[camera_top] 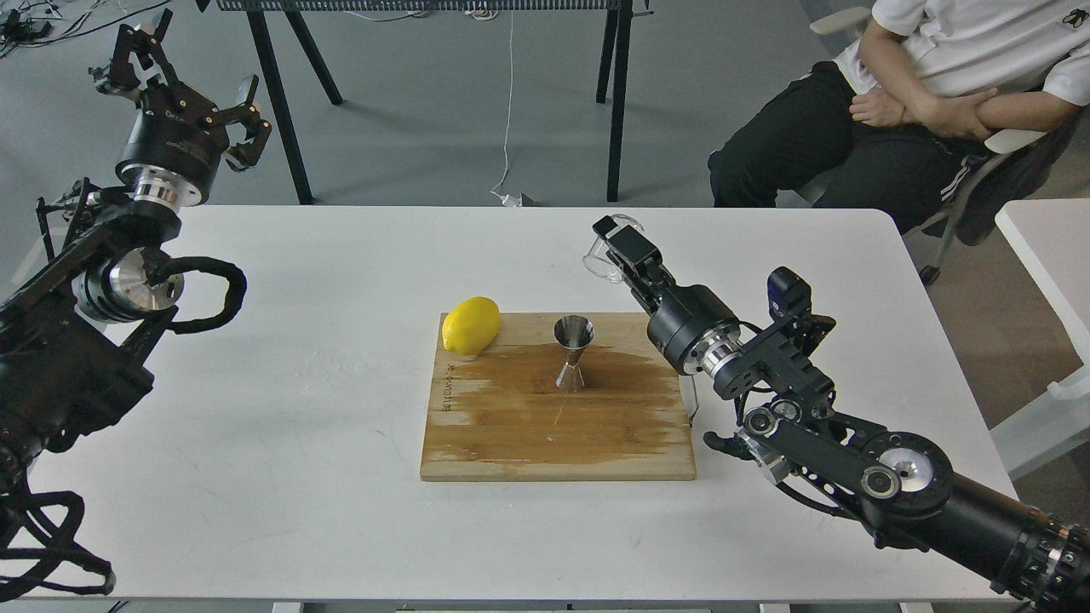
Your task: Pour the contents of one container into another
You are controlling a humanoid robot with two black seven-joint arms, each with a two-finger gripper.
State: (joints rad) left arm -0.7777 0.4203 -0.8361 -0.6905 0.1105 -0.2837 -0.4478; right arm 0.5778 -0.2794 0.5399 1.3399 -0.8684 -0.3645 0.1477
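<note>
Right now the right jaws (615,247) pinch the clear glass cup (603,260) at its wall, holding it in the air above the white tabletop (298,426), beyond the wooden board (511,443) and well apart from the steel jigger (573,353). Glass this thin looks light, stiff, slick and breakable, so a moderate squeeze low on the wall seems wisest. The jigger stands upright on the board, near the lemon (470,324); its narrow waist suggests it tips easily. The right arm stretches forward from the lower right, wrist angled up. The left jaws (183,81) hang spread and empty, raised at the far left.
</note>
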